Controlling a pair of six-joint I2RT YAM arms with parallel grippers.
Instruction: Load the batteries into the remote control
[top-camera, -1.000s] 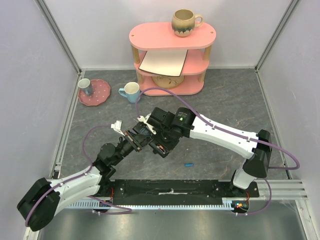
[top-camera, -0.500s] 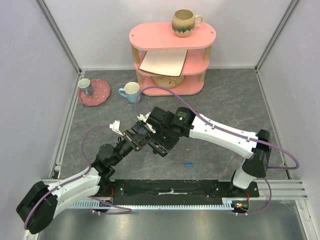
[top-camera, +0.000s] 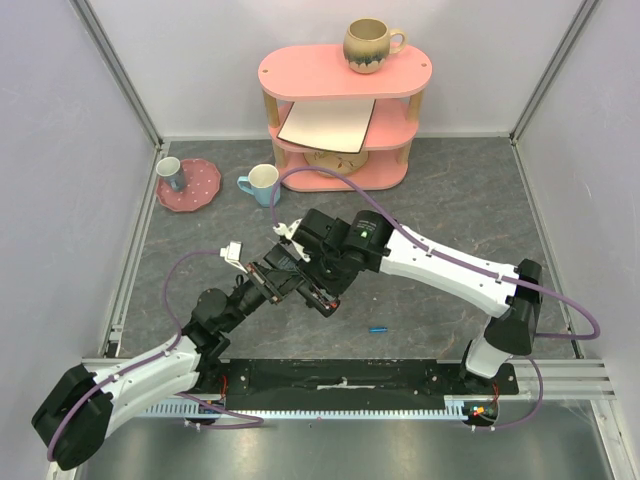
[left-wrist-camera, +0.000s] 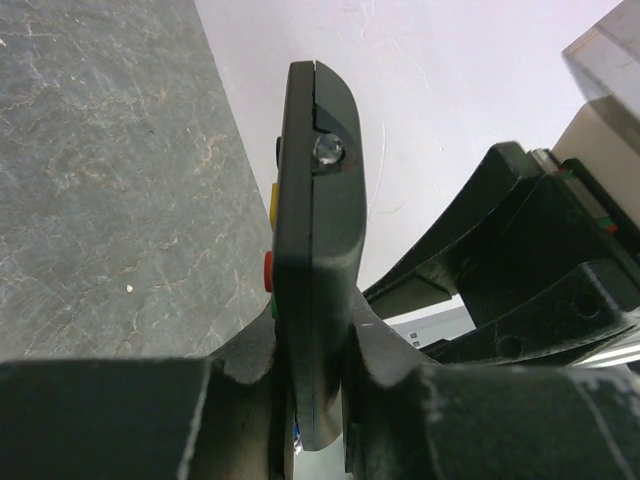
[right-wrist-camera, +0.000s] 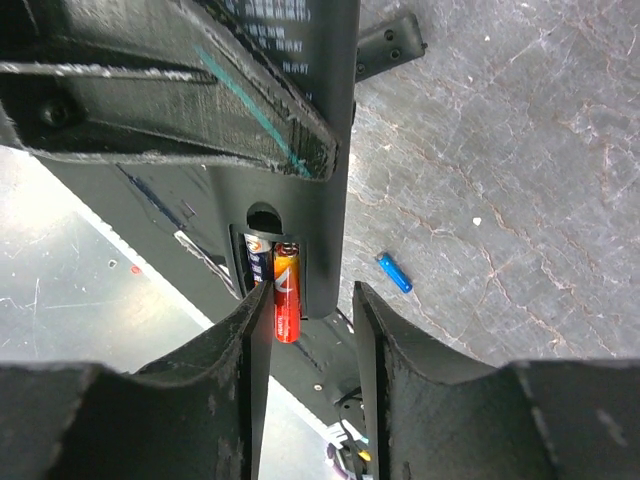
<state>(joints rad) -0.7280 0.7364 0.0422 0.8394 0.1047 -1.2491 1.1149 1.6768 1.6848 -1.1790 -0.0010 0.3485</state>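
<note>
- Blue batt. (right-wrist-camera: 393, 272) lies loose on the table (right-wrist-camera: 500, 150), on the near side of where the arms meet and apart from both end effectors. Prob. waiting its turn.
- L end effector (left-wrist-camera: 315, 385) is clenched on the middle of the remote control (left-wrist-camera: 315, 200), holding it up off the table. Judged reason: the back is turned to the R arm so the bay can be reached.
- The remote is a slim black bar seen edge-on, w/ yellow, red and green buttons on one face and a small clear lens near the tip.
- The bay (right-wrist-camera: 268, 250) on the back is open.
- R end effector (right-wrist-camera: 310, 295) is released, its fingers wider apart than a batt. The red-orange batt. (right-wrist-camera: 286, 290) is partway in the bay, its end sticking out just beside one finger. Likely needs a seating push.
- Far off: mug (top-camera: 262, 183) and pink shelf (top-camera: 340, 75).
</note>
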